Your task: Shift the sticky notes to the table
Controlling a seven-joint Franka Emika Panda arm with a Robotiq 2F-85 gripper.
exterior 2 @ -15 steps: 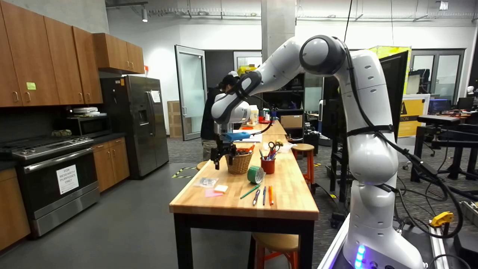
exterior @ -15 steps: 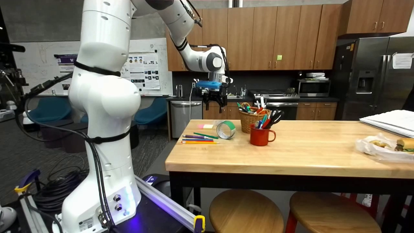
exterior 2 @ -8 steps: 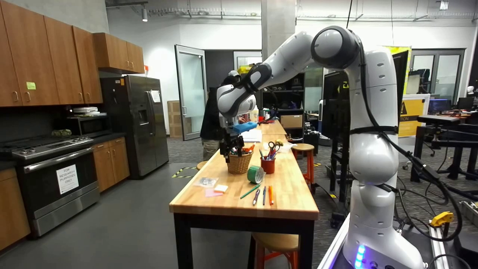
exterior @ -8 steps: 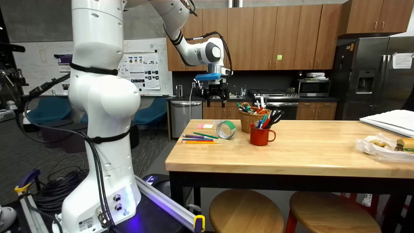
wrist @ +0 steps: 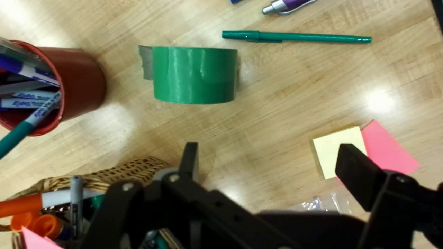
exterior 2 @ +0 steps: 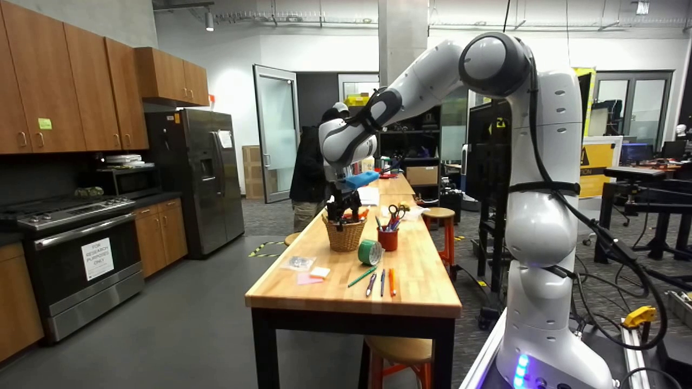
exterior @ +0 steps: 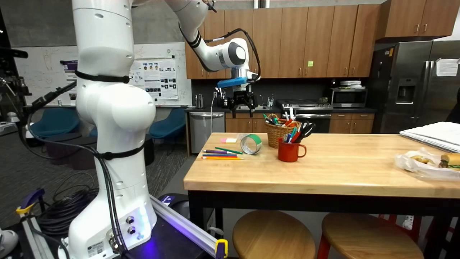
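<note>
A yellow sticky note pad (wrist: pixel 334 145) and a pink one (wrist: pixel 389 147) lie partly overlapped on the light wood table (wrist: pixel 270 121). In an exterior view the yellow pad (exterior 2: pixel 320 272) and pink pad (exterior 2: pixel 306 279) lie near the table's (exterior 2: pixel 351 305) end. They look small in an exterior view, pink (exterior: pixel 224 140) and yellow (exterior: pixel 231 140). Pink paper (wrist: pixel 38 239) also sticks out of the wicker basket (wrist: pixel 128 171). My gripper (wrist: pixel 270 152) is open and empty, high above the table beside the basket; one finger covers part of the pads. It shows in both exterior views (exterior: pixel 242 114) (exterior 2: pixel 343 219).
A green tape roll (wrist: pixel 195 75), a red mug of markers (wrist: pixel 81 81) and a green pen (wrist: pixel 297 36) are near. Several pens lie beside the tape. A clear plastic packet (exterior 2: pixel 298 263) lies by the pads. Papers (exterior: pixel 436 135) and wrapped food (exterior: pixel 427 163) are farther along.
My gripper has risen a little and moved along the table toward the basket, turning slightly. It stays open. The sticky notes and other table objects have not moved.
</note>
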